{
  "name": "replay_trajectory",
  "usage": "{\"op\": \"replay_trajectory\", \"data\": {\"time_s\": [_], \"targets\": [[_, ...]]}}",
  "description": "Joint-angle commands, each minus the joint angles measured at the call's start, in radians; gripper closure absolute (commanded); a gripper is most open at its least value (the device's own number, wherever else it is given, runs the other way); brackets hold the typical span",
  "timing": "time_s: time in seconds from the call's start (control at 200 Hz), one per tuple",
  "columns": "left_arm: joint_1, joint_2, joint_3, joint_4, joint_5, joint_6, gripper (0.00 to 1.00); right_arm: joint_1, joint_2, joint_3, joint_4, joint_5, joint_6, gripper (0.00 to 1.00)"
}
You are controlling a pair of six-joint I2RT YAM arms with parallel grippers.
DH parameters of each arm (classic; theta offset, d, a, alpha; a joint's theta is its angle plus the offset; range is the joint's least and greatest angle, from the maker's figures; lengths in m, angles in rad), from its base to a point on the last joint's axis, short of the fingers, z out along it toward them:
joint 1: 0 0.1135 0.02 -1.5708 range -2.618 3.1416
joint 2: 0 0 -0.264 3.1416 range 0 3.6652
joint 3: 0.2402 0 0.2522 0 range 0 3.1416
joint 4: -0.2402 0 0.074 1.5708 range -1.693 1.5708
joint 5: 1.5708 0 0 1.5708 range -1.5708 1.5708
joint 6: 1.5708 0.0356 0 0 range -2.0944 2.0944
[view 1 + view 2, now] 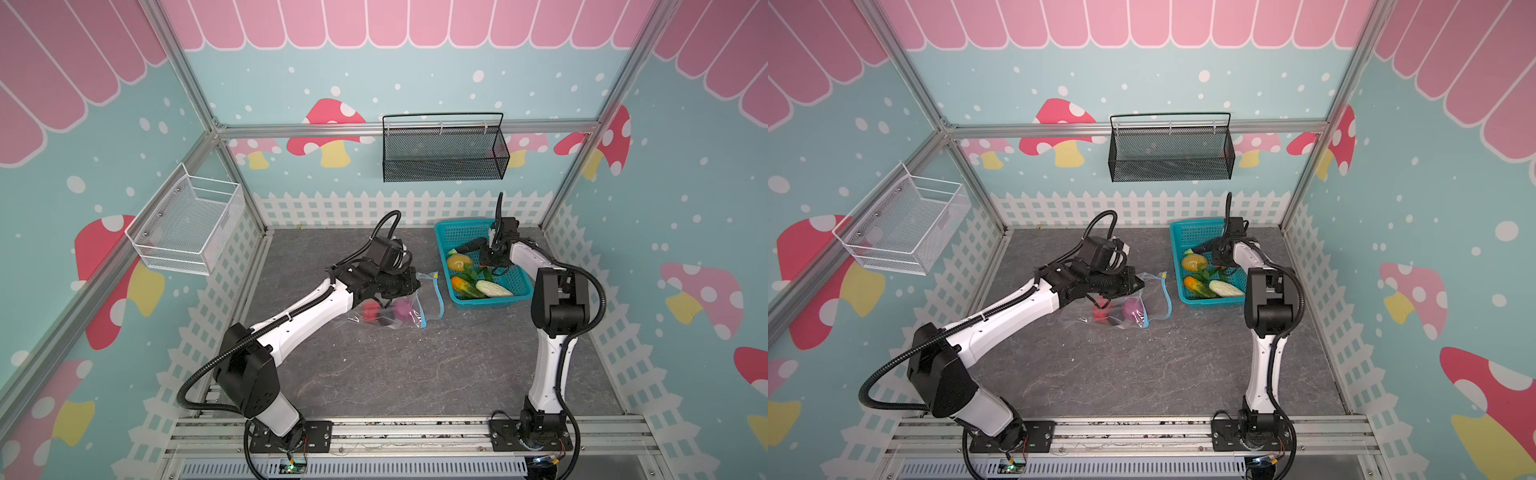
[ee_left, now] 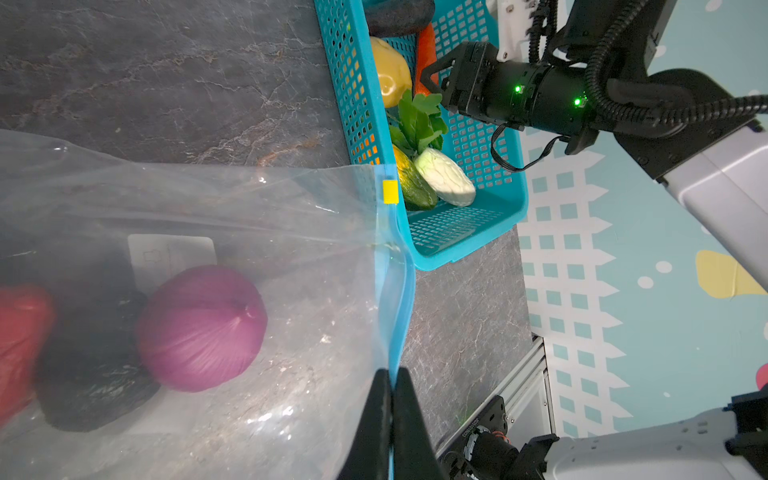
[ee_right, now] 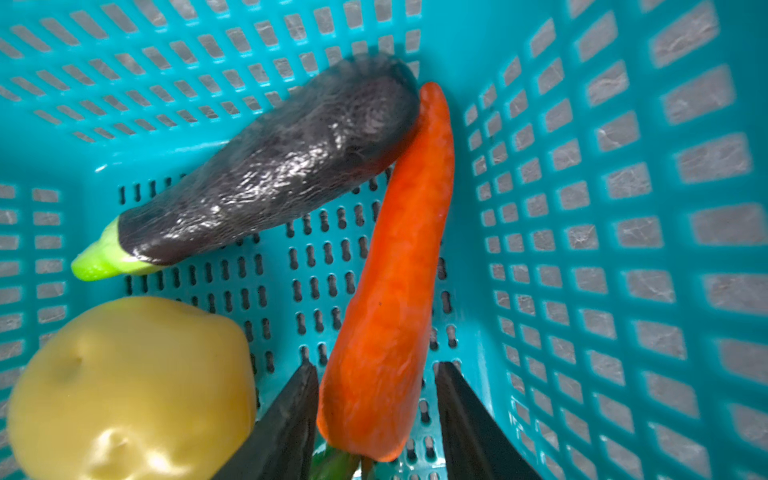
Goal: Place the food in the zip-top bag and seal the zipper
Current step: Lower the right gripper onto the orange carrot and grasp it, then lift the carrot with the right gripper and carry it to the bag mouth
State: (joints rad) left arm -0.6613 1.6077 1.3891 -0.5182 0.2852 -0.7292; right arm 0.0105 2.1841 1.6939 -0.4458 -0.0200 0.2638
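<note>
The clear zip-top bag (image 1: 432,299) (image 2: 249,216) lies on the grey table, holding a purple onion (image 2: 201,328), a red piece (image 2: 20,332) and a dark piece (image 2: 95,374). My left gripper (image 2: 391,372) (image 1: 417,284) is shut on the bag's light blue zipper (image 2: 399,299), and the yellow slider (image 2: 390,192) sits at the far end. My right gripper (image 3: 376,365) (image 1: 492,268) is down in the turquoise basket (image 3: 582,208). It is open, with its fingers on either side of the orange carrot's (image 3: 395,270) thick end; a gap shows on one side.
The basket (image 1: 490,301) also holds a dark eggplant (image 3: 270,174), a yellow piece (image 3: 133,386), a white leafy radish (image 2: 444,178) and corn (image 2: 409,183). A black mesh basket (image 1: 444,153) hangs on the back wall and a white one (image 1: 187,228) on the left wall.
</note>
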Motion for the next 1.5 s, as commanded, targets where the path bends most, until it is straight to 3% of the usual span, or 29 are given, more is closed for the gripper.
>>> {"op": "replay_trajectory", "data": {"time_s": [0.0,0.135,0.395,0.795,1.215,1.496], "targets": [[0.007,-0.033,-0.013,0.013,-0.001,0.005,1.00,-0.008,0.035,0.026,-0.022,-0.007,0.005,0.47],[0.006,-0.032,-0.014,0.013,-0.001,0.005,1.00,-0.007,0.046,0.032,-0.024,-0.007,0.005,0.46],[0.008,-0.034,-0.019,0.012,-0.004,0.008,1.00,-0.008,0.043,0.036,-0.024,-0.015,0.008,0.60],[0.011,-0.032,-0.018,0.020,-0.002,0.000,1.00,-0.007,-0.070,0.036,-0.084,-0.009,-0.049,0.67],[0.009,-0.029,0.004,0.011,-0.001,0.004,1.00,-0.001,-0.347,-0.164,-0.081,-0.050,-0.187,0.69],[0.010,-0.021,0.046,-0.036,0.003,0.024,1.00,0.066,-0.556,-0.362,0.013,-0.101,-0.419,0.75]]}}
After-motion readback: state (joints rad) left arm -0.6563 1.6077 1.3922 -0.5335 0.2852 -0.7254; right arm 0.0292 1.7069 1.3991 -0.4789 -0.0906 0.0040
